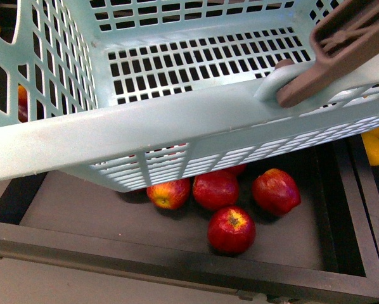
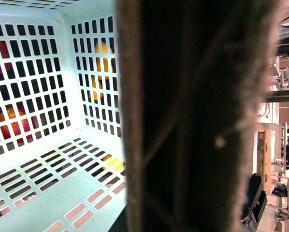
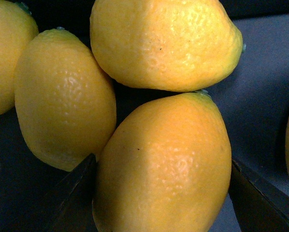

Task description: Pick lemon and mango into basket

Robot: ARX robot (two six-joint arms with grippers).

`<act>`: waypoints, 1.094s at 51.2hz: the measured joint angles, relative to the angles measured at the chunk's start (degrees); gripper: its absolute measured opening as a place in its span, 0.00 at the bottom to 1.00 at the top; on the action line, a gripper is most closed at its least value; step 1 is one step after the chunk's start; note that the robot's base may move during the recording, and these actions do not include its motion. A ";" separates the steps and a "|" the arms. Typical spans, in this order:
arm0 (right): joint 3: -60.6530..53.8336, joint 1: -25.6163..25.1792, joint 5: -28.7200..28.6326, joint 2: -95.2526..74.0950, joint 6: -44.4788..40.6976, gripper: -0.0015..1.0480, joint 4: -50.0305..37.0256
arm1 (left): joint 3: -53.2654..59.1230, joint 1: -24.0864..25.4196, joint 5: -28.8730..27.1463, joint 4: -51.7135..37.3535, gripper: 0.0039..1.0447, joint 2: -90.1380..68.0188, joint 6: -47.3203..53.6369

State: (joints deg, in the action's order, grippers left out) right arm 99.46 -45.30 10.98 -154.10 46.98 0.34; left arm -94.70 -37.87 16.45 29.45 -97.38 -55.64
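The aqua-blue basket hangs tilted above the crates and fills the front view, its brown handle raised at the upper right. In the left wrist view that handle is a dark blur right against the camera, with the basket's slotted inside behind it. My left gripper is shut on the basket and its fingertips show at the bottom, on both sides of the handle. My right gripper is shut on the lemon, with a dark finger on each side. The mango is out of view.
Other lemons lie touching the held one on a dark floor. Several red apples sit in a dark crate under the basket. Yellow fruit shows past the crate's right wall.
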 joint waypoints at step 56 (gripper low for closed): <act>-53.40 16.28 -33.97 88.85 -12.28 0.62 3.87 | 0.00 0.00 0.04 0.00 0.04 0.00 -0.02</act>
State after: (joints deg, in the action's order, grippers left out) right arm 46.06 -29.02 -22.98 -65.25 34.70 4.21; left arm -94.70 -37.87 16.49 29.45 -97.38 -55.66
